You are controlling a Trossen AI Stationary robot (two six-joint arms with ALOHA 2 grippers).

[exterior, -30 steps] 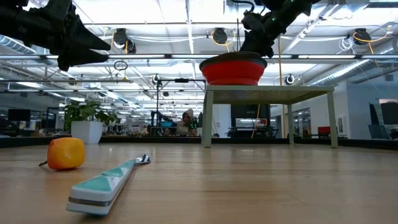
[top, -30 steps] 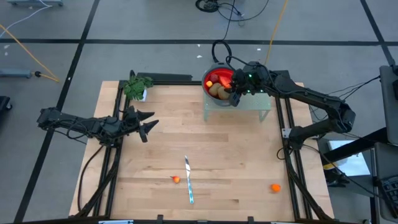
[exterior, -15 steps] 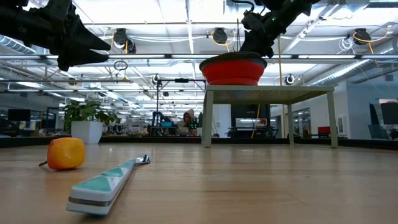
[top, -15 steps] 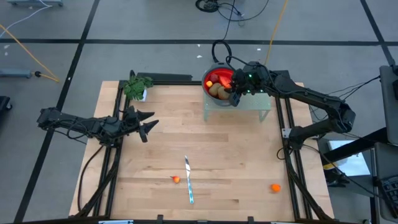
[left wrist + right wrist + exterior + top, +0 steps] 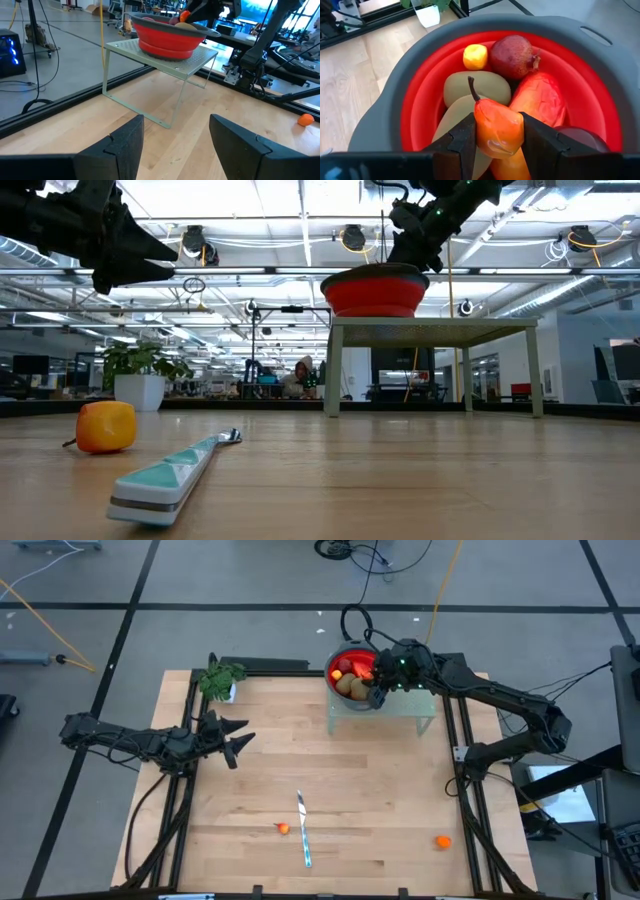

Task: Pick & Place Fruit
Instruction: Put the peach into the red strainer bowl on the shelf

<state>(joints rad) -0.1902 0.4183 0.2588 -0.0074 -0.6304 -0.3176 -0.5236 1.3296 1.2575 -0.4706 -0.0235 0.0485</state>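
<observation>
A red bowl with a grey rim stands on a small pale green stand at the far right. It holds a dark red ball, a small yellow-orange piece, olive ovals and an orange-red piece. My right gripper is over the bowl, shut on an orange-red pear. Two small orange fruits lie on the table near its front edge. My left gripper waits open and empty at the table's left side. My right gripper pinches the pear's body between its two fingers, one on each side. The fingers come from above, slanting down into the bowl. The pear's stem points away from the wrist. Whether the pear rests on the fruit below, I cannot tell.
A slim knife lies near the front middle, beside one orange fruit. A green plant in a white pot stands at the far left corner. Black rails run along the table's sides. Bare wood lies between the stand and the knife.
</observation>
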